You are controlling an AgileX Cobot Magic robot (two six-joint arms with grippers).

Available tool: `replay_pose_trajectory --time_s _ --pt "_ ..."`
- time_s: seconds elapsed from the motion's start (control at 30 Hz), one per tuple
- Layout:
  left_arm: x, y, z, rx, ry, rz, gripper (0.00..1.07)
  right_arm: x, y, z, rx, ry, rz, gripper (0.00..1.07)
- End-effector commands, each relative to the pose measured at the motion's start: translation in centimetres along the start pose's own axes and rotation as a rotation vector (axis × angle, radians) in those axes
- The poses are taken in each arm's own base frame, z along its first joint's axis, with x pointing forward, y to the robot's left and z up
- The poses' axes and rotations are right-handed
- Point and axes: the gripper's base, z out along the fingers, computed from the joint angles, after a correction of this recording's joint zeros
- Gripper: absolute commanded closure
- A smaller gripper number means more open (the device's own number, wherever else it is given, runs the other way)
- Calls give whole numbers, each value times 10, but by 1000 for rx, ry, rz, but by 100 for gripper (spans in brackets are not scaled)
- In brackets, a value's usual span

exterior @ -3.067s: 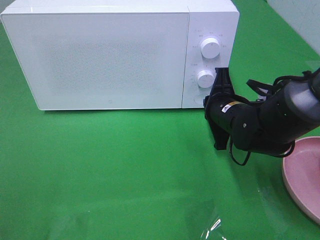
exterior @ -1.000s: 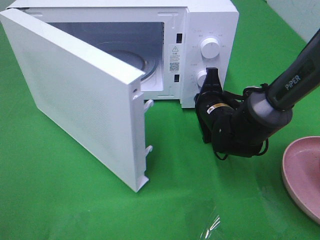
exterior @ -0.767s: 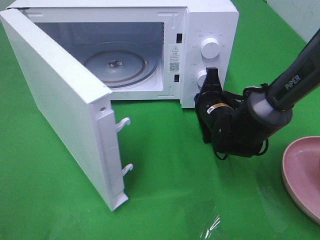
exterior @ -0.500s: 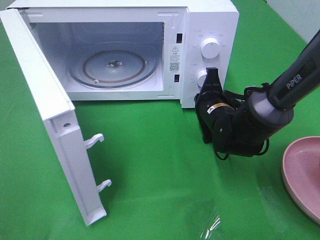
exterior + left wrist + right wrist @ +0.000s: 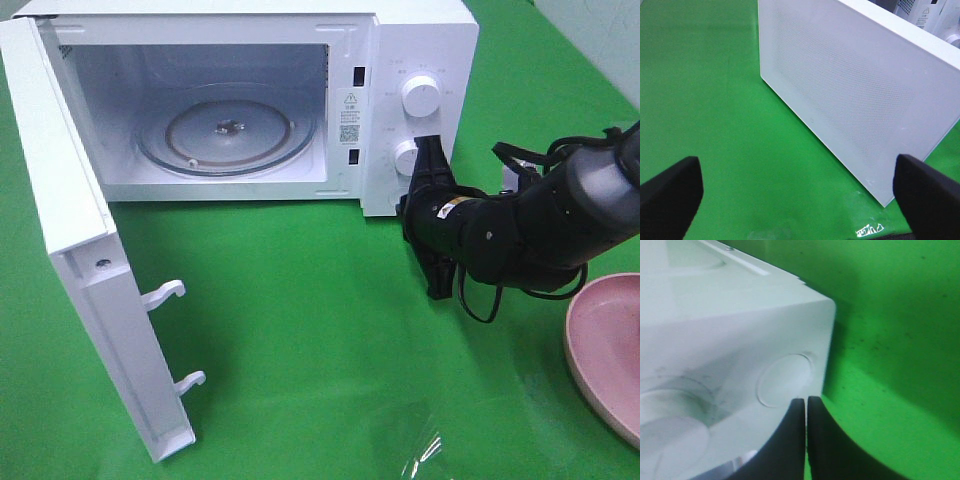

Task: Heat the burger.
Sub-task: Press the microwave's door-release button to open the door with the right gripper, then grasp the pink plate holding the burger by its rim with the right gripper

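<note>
The microwave [image 5: 425, 40] filled the upper frame, its door [image 5: 85, 290] standing wide open at the left. The right gripper [image 5: 431, 148], jaws pressed together on nothing, sat just beside the lower knob [image 5: 408, 157]. The left gripper [image 5: 795, 167] gaped wide, holding nothing. A plate [image 5: 605, 350] lay at the right edge. The burger showed in no view.

Microwave [image 5: 420, 40] shell is smooth white with a slight sheen, painted metal or plastic, can't really tell. The door [image 5: 850, 85] has a fine dotted matt face. The turntable [image 5: 228, 130] is clear glossy glass. The table [image 5: 320, 330] cover is matt green and cloth-like, the plate [image 5: 610, 350] matt pink, and the right arm [image 5: 540, 225] casing satin black plastic.
</note>
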Motion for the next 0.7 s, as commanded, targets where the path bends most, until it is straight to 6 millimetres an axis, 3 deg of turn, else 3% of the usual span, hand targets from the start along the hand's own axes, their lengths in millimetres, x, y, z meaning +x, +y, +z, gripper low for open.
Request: replay_pose_trajectory --time_s 0.03,0.2,0.4,0.7 --pt "0 -1 0 7 -5 -3 11 0 0 -6 54 29 -76 107" --pt "0 -1 0 7 -5 -3 11 2 5 -17 112 79 -204 106" --pt "0 -1 0 7 -5 -3 11 3 23 -36 99 140 -486 105" --pt "0 -1 0 7 -5 -3 11 7 30 -60 159 289 -821 103"
